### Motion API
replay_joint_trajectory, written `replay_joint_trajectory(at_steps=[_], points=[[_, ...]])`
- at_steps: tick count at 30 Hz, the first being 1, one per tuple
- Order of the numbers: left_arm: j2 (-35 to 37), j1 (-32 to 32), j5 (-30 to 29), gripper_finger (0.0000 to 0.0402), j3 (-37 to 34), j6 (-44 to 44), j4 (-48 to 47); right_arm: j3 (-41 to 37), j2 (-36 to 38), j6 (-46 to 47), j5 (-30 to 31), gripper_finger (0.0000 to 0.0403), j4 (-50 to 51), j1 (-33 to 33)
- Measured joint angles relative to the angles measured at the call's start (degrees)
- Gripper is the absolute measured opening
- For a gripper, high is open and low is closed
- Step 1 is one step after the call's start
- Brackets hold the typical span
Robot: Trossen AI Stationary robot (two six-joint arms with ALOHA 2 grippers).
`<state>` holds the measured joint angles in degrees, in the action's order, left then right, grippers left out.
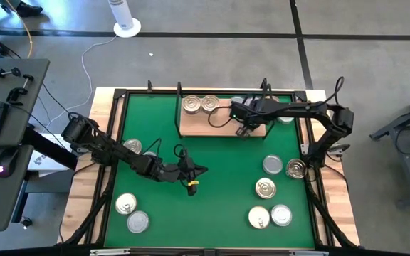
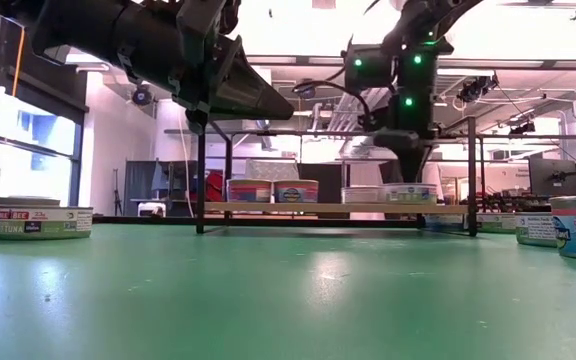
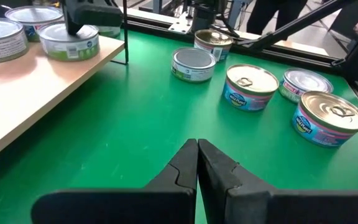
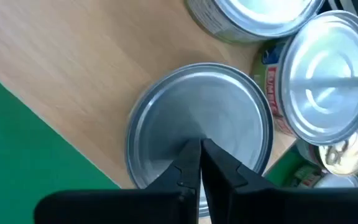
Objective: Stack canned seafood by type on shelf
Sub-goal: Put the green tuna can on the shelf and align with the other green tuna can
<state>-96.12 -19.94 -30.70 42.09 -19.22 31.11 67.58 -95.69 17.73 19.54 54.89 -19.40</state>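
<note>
The wooden shelf [image 1: 205, 126] stands at the far side of the green mat [image 1: 212, 206]. Two tins [image 1: 191, 104] [image 1: 209, 104] sit on the shelf's far left. My right gripper [image 4: 201, 152] is shut and points down over a silver-lidded tin [image 4: 197, 118] that stands on the shelf board [image 4: 73, 62]. Two more silver-lidded tins [image 4: 328, 81] stand next to it. My left gripper [image 3: 197, 152] is shut and empty, above the mat's middle [image 1: 203, 170]. Several loose tins lie on the mat at the right [image 1: 265, 188] and near left [image 1: 125, 205]. My right gripper's shut fingers [image 4: 188, 162] stand over the near part of the silver-lidded tin's lid, coming from above and pointing down. I cannot tell whether they touch the lid. The tin stands flat on the shelf board.
A black frame [image 1: 116, 128] rims the mat. Tins with gold pull-tab lids [image 3: 248, 86] [image 3: 328, 118] and a silver-lidded one [image 3: 192, 63] lie right of the shelf's black upright [image 3: 126, 31]. Two tins lie by and partly under my left arm. The mat's near middle is bare.
</note>
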Motion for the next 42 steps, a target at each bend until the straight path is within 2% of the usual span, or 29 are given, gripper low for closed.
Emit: replay_joint_trajectory(at_steps=[9,13,17,25,35,39,42], points=[[0.0,0.0,-0.5,0.0,0.0,-0.1,0.0,-0.1,1.2,0.2,-0.6,0.0002,0.3,0.8],[0.0,0.0,-0.5,0.0,0.0,-0.1,0.0,-0.1,1.2,0.3,-3.2,0.0002,0.7,1.0],[0.0,0.0,-0.5,0.0,0.0,-0.1,0.0,0.0,1.3,1.7,-5.2,0.0002,5.2,1.0],[0.0,0.0,-0.7,0.0,0.0,-0.1,0.0,-0.1,1.3,4.2,-1.0,0.0002,10.7,0.9],[0.0,0.0,-0.7,0.0,0.0,-0.1,0.0,1.7,1.3,4.3,1.7,0.0002,11.0,1.9],[0.0,0.0,-0.7,0.0,0.0,-0.1,0.0,3.9,1.3,2.5,1.9,0.0002,9.7,3.4],[0.0,0.0,-0.7,0.0,0.0,-0.1,0.0,3.6,1.3,0.0,-0.8,0.0002,6.2,3.7]])
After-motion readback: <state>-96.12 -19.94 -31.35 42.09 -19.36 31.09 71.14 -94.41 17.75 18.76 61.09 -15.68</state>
